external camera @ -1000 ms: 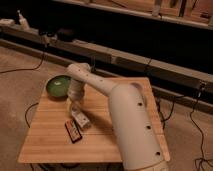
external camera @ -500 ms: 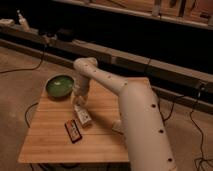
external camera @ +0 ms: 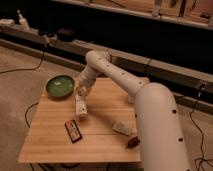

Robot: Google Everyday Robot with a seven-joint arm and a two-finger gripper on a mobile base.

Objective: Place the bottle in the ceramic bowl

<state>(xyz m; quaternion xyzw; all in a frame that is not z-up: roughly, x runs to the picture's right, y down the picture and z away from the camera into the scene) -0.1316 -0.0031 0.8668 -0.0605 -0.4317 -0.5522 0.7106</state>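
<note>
My white gripper hangs over the wooden table [external camera: 100, 145] left of its middle. The gripper is shut with no bottle in it, well above the tabletop. The green ceramic bowl [external camera: 60, 86] stands at the table's back left corner, a short way left of the gripper. My white arm reaches in from the lower right and hides the table's right side.
A flat red-and-black box [external camera: 73, 131] lies at front left. A pale rectangular block [external camera: 124, 127] and a small dark object [external camera: 132, 142] lie next to my arm. Cables run on the floor; a long low ledge crosses behind the table.
The gripper has moved up and back toward the bowl. The arm has swung away to the right, uncovering more of the table. The box and bowl stayed put.
</note>
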